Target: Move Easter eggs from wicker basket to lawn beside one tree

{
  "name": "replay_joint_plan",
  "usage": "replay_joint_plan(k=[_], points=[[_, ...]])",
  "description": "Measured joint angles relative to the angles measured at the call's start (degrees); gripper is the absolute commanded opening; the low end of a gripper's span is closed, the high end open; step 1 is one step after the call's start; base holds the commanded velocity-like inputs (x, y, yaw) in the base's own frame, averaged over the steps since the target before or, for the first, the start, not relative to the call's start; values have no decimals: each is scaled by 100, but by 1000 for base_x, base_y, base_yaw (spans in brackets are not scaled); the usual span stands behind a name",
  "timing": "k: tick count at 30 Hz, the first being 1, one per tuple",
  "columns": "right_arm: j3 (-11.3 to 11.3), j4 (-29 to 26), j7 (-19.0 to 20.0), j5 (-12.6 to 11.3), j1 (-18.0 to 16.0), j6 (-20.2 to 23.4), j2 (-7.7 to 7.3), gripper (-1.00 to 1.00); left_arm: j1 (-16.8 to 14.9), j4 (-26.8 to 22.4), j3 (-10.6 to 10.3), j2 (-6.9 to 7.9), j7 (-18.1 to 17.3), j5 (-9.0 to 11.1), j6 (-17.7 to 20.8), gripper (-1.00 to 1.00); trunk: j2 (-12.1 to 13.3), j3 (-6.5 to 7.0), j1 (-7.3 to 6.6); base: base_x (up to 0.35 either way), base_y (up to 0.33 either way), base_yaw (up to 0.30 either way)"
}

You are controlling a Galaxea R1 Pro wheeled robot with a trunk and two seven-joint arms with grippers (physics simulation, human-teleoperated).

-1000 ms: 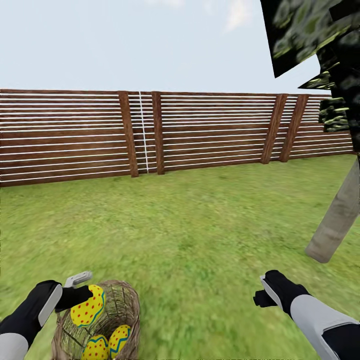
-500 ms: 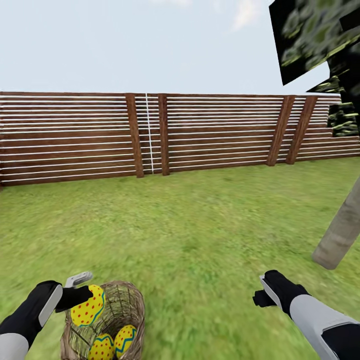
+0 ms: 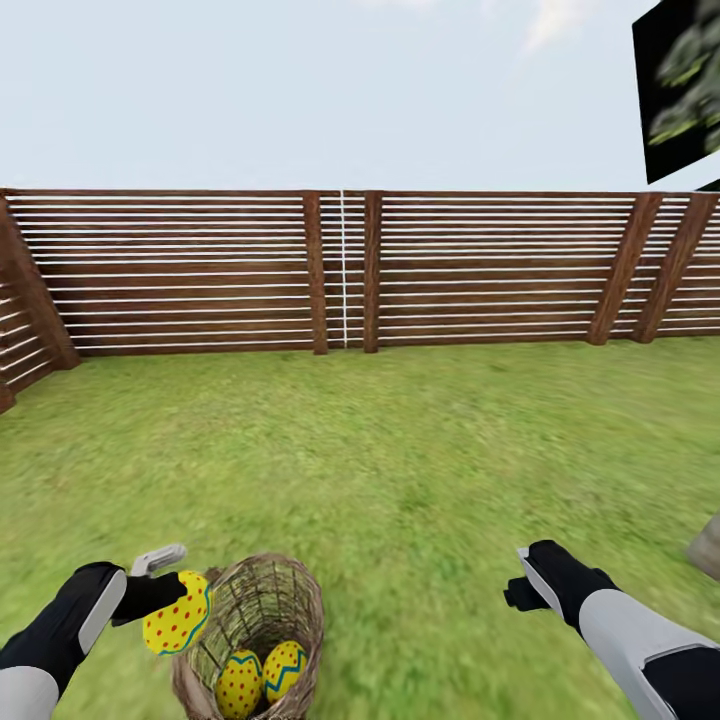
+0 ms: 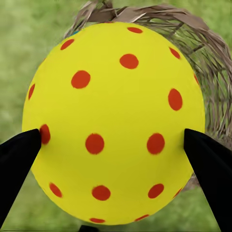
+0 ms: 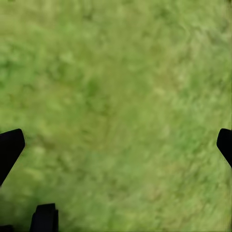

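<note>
**Dotted egg held beside the basket rim**

The left fingers (image 4: 19,159) are closed on the dotted egg's (image 4: 113,121) widest girth; smooth and rounded, it is judged slippery, so a light central pinch is favoured. It is held just outside the wicker basket (image 3: 295,590), where two striped eggs (image 3: 262,676) remain. The right fingers (image 5: 10,147) are spread wide over the lawn (image 3: 420,470).

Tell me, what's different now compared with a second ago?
Mostly the camera turned left: the fence slid right in the head view, a corner appeared at the left, and the tree trunk went almost out of frame. The wicker basket shifted right with them, away from the dotted egg. Unchanged: the left end effector grips that egg, two striped eggs stay in the basket, and the right end effector is open.
</note>
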Motion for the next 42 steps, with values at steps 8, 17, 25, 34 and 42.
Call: replay_joint_plan(k=[8, 17, 25, 34, 42], points=[[-1, -3, 8, -2, 2, -13, 74, 100, -2, 16, 42, 360, -31, 28, -11, -100, 321, 144, -176, 0, 0, 99], [6, 7, 1, -2, 0, -150, 112, 100, 0, 17, 39, 387, -35, 12, -9, -100, 682, 305, -374, 0, 0, 204], [10, 172, -7, 4, 0, -158, 324, 100, -1, 29, 57, 613, -31, -3, -42, -100, 1003, 449, -549, 0, 0, 291], [133, 194, -8, -1, 0, -168, 352, 100, 0, 181, 546, 879, -8, 44, -1614, -100, 1364, 611, -747, 0, 0, 291], [155, 212, -8, -4, 0, -170, 508, 100, 1, 187, 1075, 802, 19, 29, -2523, -100, 1685, 754, -923, 0, 0, 291]])
